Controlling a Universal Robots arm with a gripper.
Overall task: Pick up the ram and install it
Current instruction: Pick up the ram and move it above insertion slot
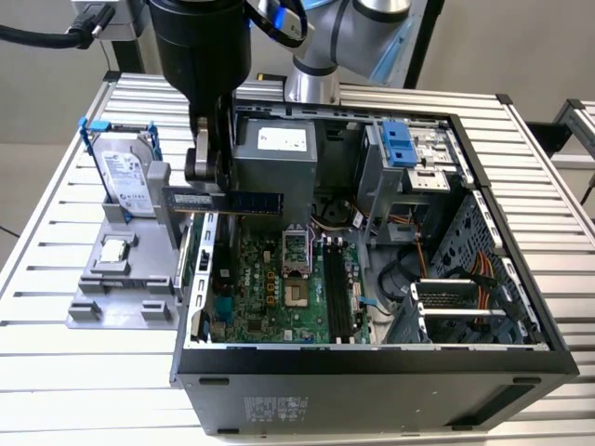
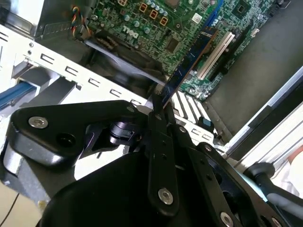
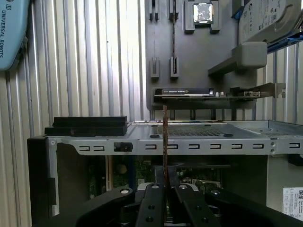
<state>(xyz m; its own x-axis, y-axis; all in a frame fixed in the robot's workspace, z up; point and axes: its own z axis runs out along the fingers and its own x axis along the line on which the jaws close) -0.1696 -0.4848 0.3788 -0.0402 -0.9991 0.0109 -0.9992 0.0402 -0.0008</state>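
1 ram (image 1: 256,202) in end effector (image 1: 208,191) pinch, over 1 open PC case (image 1: 372,386).

A bench (image 1: 56,372) of silver ribbed aluminium slats fills most of the scene under even, soft light. Beyond its far edge is a plain beige-grey surface (image 1: 521,46); whether wall or floor is unclear. At the exterior view's right stands a second slatted bench (image 1: 578,121), slightly apart.

Silver-grey tubular robot arm (image 1: 311,82), blue ring-shaped joint cap (image 1: 274,17). Broad glossy black cylindrical wrist housing (image 1: 200,46), directly above the hand. Matte black bar-linked metal hand (image 2: 158,111); small silver round-head screws (image 2: 38,123) at its pivots. Thick black cable (image 1: 37,37) beside the housing.
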